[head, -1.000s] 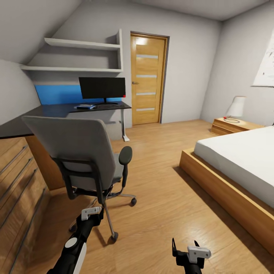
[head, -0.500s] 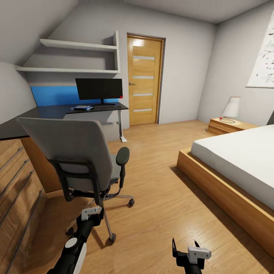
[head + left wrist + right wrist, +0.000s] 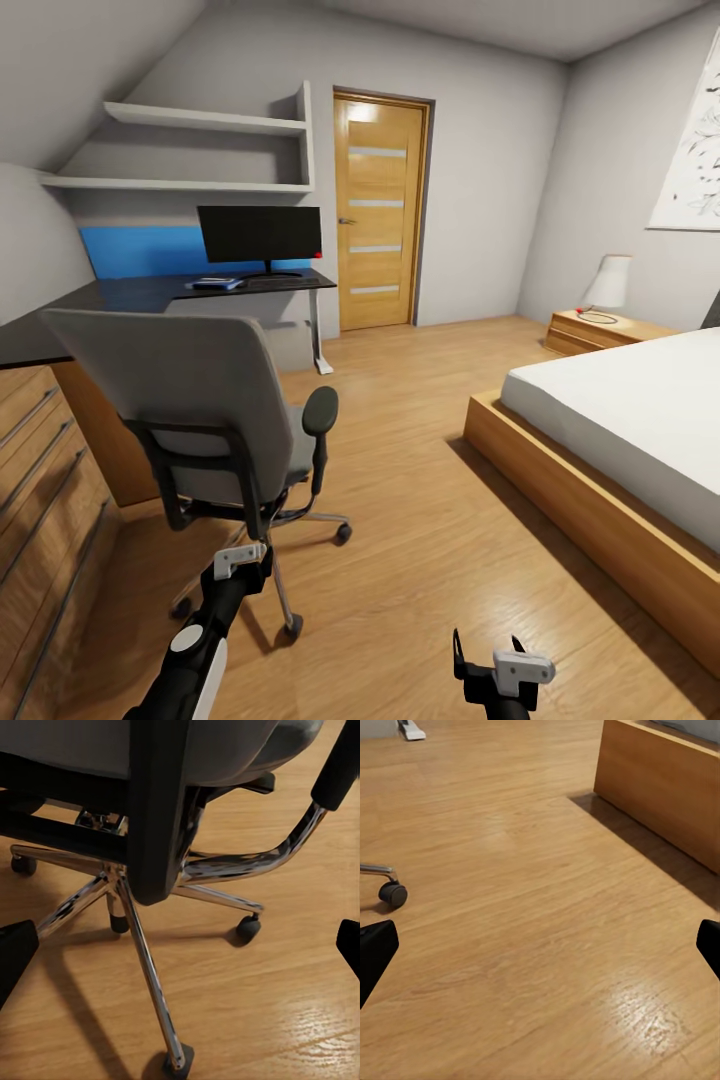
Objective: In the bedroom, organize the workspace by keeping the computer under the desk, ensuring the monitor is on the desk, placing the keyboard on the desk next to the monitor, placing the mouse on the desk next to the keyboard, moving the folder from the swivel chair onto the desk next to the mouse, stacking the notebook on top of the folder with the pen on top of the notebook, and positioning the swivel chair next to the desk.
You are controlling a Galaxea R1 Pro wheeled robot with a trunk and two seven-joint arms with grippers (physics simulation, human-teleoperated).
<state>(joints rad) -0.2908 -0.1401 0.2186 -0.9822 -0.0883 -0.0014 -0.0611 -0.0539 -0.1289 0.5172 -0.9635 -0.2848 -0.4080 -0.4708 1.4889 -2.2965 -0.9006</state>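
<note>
The grey swivel chair stands on the wood floor with its back toward me, a little way out from the black-topped desk. On the desk stands the black monitor, with the blue folder left of its stand and the dark keyboard in front of it. A small grey item lies on the folder, too small to name. I cannot make out the mouse, the pen or the computer. My left gripper hangs open behind the chair's chrome base. My right gripper is open over bare floor.
A light-wood dresser lines the left side. A low bed fills the right, with a nightstand and lamp behind it. The closed door is beside the desk. Open floor runs between chair and bed.
Over the last second the whole view shifted slightly, so the camera moved. The chair and the desk items keep their places relative to each other.
</note>
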